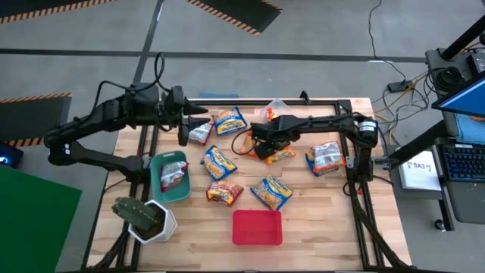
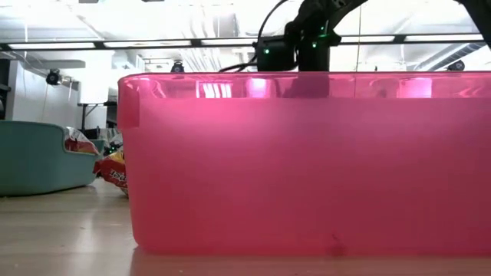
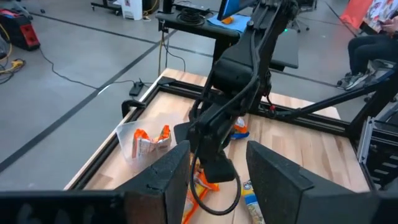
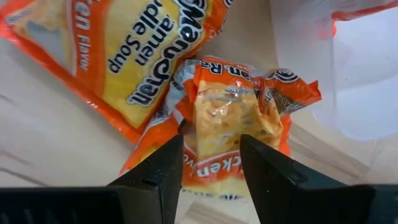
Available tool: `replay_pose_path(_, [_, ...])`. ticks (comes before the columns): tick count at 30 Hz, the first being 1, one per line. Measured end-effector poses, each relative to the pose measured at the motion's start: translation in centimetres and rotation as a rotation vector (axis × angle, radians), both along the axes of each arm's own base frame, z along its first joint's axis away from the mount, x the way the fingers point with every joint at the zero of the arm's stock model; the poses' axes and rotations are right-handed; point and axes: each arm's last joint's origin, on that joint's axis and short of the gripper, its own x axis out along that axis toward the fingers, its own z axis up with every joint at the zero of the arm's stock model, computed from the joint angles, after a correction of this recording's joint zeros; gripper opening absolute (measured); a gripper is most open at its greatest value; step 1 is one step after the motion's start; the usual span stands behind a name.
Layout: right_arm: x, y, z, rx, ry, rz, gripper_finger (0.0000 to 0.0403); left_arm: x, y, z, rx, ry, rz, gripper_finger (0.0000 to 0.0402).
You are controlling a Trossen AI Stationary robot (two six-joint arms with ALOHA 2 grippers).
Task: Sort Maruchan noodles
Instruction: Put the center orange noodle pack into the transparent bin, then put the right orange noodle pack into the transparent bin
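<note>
The right gripper [image 4: 210, 163] was open over a crumpled orange plastic ramen packet [image 4: 231, 118] at the table's far middle, light, crinkly and slippery, best held mid-body across the noodle block, while the left gripper [image 3: 214, 180] hovered unclenched nearby, holding nothing.

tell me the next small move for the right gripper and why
Probably lower and close. The right gripper looks open above the crumpled orange noodle packet, which overlaps another orange packet on the table. Closing on it should secure it before carrying it to the clear bin, which already holds orange packets.
</note>
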Motion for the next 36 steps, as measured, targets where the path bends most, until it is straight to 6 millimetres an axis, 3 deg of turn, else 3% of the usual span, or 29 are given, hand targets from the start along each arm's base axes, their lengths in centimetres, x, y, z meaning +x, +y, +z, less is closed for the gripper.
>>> replay_pose_path(9, [0.6, -0.2, -2.3, -0.015, 0.057, 0.051, 0.0127, 0.1, 0.0, -0.1, 0.001, 0.004, 0.000, 0.0142])
replay_pose_path(15, [0.6, -0.2, -2.2, -0.016, 0.061, 0.090, 0.0031, 0.2, 0.1, -0.1, 0.003, 0.007, 0.008, 0.0138])
replay_pose_path(19, [0.4, -0.1, -1.4, -0.005, 0.042, 0.102, 0.0011, 0.2, 0.1, -0.1, 0.003, 0.007, 0.008, 0.0123])
replay_pose_path(25, [-0.3, 1.0, 2.1, 0.002, -0.070, 0.129, 0.0008, 0.2, 0.1, -0.1, 0.001, 0.006, 0.009, 0.0089])
replay_pose_path(32, [-2.5, 2.5, 8.5, -0.059, -0.322, 0.159, 0.0008, 0.2, 0.1, -0.1, -0.003, 0.004, 0.011, 0.0066])
replay_pose_path(36, [-4.8, 2.9, 12.0, -0.063, -0.487, 0.118, 0.0008, 0.3, 0.1, -0.2, -0.004, 0.009, 0.011, 0.0056])
